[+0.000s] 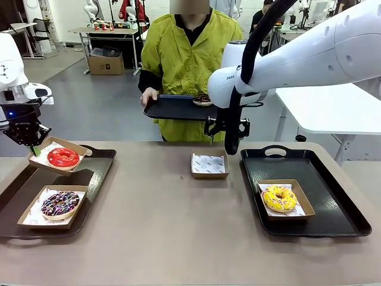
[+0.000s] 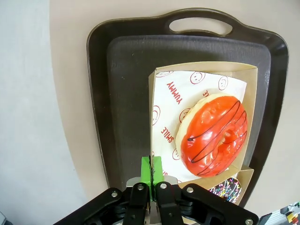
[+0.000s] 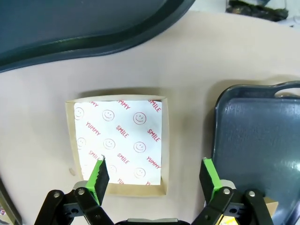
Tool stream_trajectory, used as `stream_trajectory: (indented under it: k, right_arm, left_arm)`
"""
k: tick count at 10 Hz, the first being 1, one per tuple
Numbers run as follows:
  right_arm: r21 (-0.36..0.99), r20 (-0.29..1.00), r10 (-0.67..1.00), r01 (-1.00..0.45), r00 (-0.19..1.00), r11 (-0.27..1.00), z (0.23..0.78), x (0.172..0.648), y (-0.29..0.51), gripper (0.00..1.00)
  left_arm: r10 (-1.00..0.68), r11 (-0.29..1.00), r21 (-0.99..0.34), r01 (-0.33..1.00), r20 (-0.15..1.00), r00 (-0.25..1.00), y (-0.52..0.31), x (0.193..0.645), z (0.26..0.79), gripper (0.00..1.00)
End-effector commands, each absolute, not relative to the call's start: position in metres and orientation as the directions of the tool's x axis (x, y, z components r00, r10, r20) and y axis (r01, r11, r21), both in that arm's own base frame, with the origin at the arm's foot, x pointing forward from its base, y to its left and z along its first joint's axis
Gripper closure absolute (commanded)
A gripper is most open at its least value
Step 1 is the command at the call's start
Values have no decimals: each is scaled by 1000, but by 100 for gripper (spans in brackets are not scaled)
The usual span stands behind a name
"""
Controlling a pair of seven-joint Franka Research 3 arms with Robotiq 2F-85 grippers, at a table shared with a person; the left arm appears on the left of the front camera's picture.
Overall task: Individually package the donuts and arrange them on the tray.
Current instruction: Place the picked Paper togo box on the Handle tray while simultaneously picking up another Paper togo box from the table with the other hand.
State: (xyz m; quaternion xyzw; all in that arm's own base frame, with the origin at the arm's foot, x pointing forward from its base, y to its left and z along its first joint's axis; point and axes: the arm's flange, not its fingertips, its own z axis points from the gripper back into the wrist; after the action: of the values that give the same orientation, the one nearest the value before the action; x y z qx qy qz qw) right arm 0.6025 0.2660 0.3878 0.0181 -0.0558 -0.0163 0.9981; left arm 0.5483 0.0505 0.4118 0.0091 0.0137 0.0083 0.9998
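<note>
- Pinches one wall of the paper box (image 2: 206,66) with the left gripper (image 2: 151,164), green pads pressed flat together on the thin card. Carries the red donut (image 2: 206,140) inside, over the far end of the left tray (image 2: 126,108), box tilted with one corner raised.
- Risks a slip or a tear at that single thin edge. Would drop the box askew across the tray rim.
- Risks sliding the glossy donut toward the low side with any more tilt. Could spill it onto the tray, or onto the sprinkled chocolate donut (image 1: 70,201) boxed just nearer.
- Hovers with the right gripper (image 3: 153,166) spread wide, gripping nothing, above the empty box (image 3: 117,136) at mid-table, just left of the right tray (image 1: 333,196).
- Straddles that box's right wall, one pad over the liner, the other outside. Could crush or shove the box on a straight descent.
- Leaves the dark chocolate donut (image 1: 202,98) unboxed on the person's tray (image 1: 169,107) at the far side, close behind the right arm. Invites a knock there on any careless reach.
- Shows the yellow donut (image 1: 271,199) already boxed on the right tray, safe unless nudged.
</note>
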Motion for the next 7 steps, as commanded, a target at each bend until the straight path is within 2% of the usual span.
stream_trajectory:
  k: [1,4,7]
  right_arm:
    - [40,121,-60,56,991,998,371,600,267,0]
    - [60,118,-61,54,991,997,347,599,264,0]
    - [73,106,-65,58,992,996,336,597,262,0]
  left_arm:
    - [13,999,41,-12,-26,1000,48,555,400,99]
    - [48,994,94,-51,27,998,51,564,380,99]
    - [68,994,83,-70,25,997,60,575,373,99]
